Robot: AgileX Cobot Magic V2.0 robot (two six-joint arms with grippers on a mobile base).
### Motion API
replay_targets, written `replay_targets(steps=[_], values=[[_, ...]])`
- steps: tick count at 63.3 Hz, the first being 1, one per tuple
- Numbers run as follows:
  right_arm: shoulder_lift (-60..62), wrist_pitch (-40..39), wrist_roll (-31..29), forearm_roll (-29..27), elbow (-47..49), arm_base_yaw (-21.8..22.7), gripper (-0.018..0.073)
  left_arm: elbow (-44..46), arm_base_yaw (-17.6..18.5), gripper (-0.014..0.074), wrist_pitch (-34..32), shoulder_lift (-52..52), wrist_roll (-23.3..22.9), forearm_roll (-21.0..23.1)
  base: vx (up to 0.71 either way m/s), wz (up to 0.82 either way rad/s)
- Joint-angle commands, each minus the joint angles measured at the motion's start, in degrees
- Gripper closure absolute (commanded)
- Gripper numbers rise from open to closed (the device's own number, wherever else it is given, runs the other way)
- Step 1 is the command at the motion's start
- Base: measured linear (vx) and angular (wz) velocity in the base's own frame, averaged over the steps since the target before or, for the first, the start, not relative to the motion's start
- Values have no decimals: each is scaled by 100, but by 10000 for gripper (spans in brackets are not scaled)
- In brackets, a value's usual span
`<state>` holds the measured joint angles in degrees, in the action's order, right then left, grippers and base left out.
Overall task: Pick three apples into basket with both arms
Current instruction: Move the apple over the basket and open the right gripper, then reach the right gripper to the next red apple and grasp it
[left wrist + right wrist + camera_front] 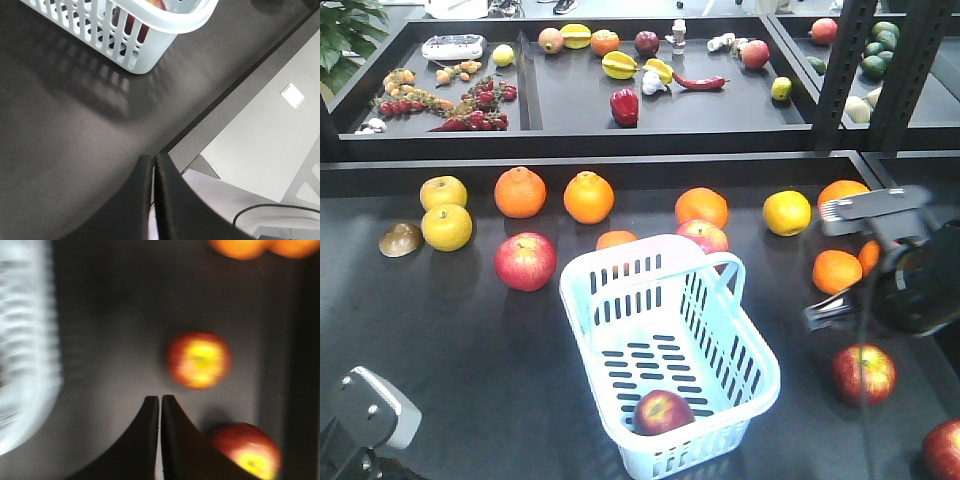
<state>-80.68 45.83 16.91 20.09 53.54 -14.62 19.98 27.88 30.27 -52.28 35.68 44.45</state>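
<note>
This seems to be a robotics lab staged as a grocery stand. A black rimmed desk carries loose oranges, apples and a plastic shopping basket. Behind it, 2 black trays display assorted produce. Perforated black rack uprights stand at the right, a potted plant fills the far corner, and pale bare floor borders the desk.

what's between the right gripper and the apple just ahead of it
Nothing: the right wrist view shows only bare dark tabletop between the right gripper and that apple.
</note>
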Motion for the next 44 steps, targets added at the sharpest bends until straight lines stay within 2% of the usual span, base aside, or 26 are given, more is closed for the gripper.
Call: replay_targets(steps=[1,6,12,15,21,31,34,37,44], values=[[-62,-298,29,205,170,467,559,109,18,603,-150,72,-59,190,0,0],[-284,-293,-429,-328,269,859,523,109,18,603,-150,72,-59,190,0,0],[-598,-199,-1438,-1330,556,1441,431,109,18,603,-150,72,-59,190,0,0],[-796,-123,-1978,-1754,725,1694,358,109,18,603,-150,72,-59,190,0,0],[-1096,18,-2502,-2313,1000,2043,190,109,18,603,-150,72,-59,190,0,0],[-1604,18,-2600,-2391,1204,2166,-85,109,18,603,-150,72,-59,190,0,0],[-1756,7,-2573,-2359,1261,2159,-137,109,18,603,-150,72,-59,190,0,0],[-1947,-28,-2572,-2348,1322,2146,-171,109,18,603,-150,72,-59,190,0,0],[-2320,-38,-2460,-2324,1514,2146,-164,109,18,603,-150,72,-59,190,0,0]])
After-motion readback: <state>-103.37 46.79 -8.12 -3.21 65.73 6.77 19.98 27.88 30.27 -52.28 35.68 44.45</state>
